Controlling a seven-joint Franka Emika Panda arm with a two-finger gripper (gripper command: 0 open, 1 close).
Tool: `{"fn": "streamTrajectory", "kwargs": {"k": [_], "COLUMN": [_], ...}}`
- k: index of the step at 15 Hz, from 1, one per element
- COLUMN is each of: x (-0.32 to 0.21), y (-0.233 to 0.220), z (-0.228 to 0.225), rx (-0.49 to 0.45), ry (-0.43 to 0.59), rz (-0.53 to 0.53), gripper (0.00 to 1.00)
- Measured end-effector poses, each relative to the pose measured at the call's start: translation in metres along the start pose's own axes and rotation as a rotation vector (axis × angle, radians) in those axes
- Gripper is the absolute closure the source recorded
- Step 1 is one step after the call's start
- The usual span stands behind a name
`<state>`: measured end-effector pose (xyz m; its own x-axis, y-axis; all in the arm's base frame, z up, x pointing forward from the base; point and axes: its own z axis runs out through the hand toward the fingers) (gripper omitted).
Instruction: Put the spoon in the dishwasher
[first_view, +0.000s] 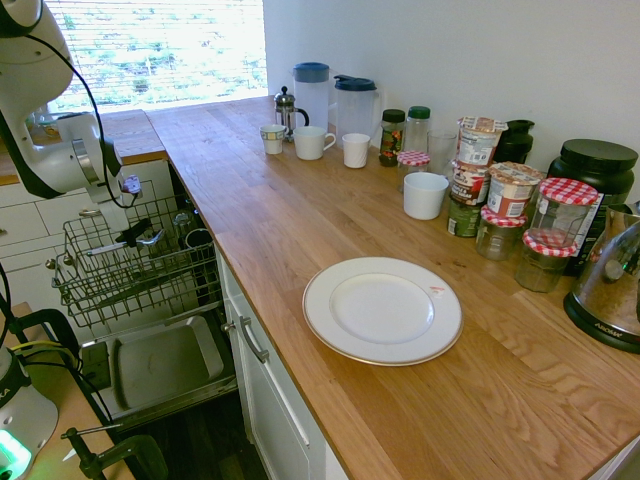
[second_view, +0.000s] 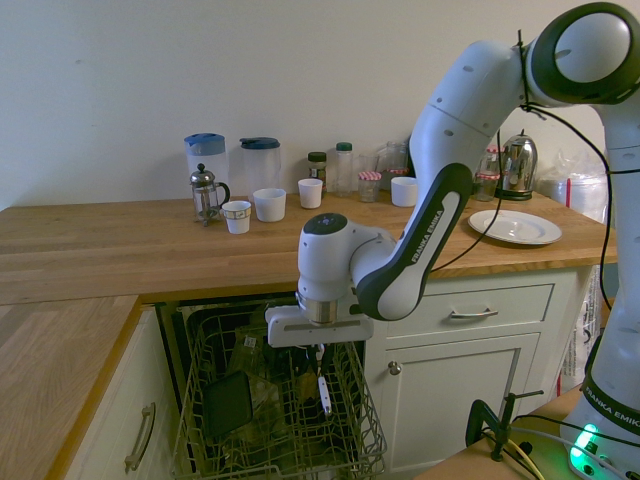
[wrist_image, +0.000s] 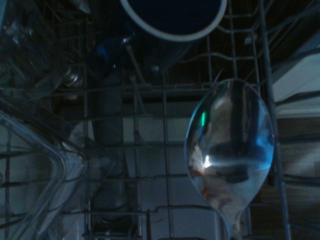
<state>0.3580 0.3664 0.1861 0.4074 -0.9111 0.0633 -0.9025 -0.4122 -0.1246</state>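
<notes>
Spoon (second_view: 324, 390) is held roughly level in the gripper (second_view: 319, 350), whose fingers are closed on its handle, just above the dishwasher's wire rack (second_view: 365, 420), likely positioned so it can drop onto the wires.

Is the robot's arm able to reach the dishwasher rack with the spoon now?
Probably yes. The gripper hangs right over the pulled-out dishwasher rack, holding the spoon roughly level, and nothing seems to block the way below it.

Shiny silver spoon (wrist_image: 230, 155), dark grey wire dishwasher (first_view: 135, 275) rack, white plate (first_view: 382, 310), red-checked jar lids (first_view: 568, 191)
</notes>
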Motion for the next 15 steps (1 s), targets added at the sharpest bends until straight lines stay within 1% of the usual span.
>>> {"fn": "streamTrajectory", "kwargs": {"k": [4, 5, 8, 15], "x": [0.003, 0.004, 0.006, 0.008], "y": [0.003, 0.004, 0.005, 0.004], "z": [0.038, 0.047, 0.062, 0.063], "rx": [-0.033, -0.040, -0.052, -0.047], "ry": [-0.010, -0.015, -0.028, -0.030], "rz": [0.016, 0.017, 0.020, 0.019], "gripper": [1.00, 0.00, 0.00, 0.00]}}
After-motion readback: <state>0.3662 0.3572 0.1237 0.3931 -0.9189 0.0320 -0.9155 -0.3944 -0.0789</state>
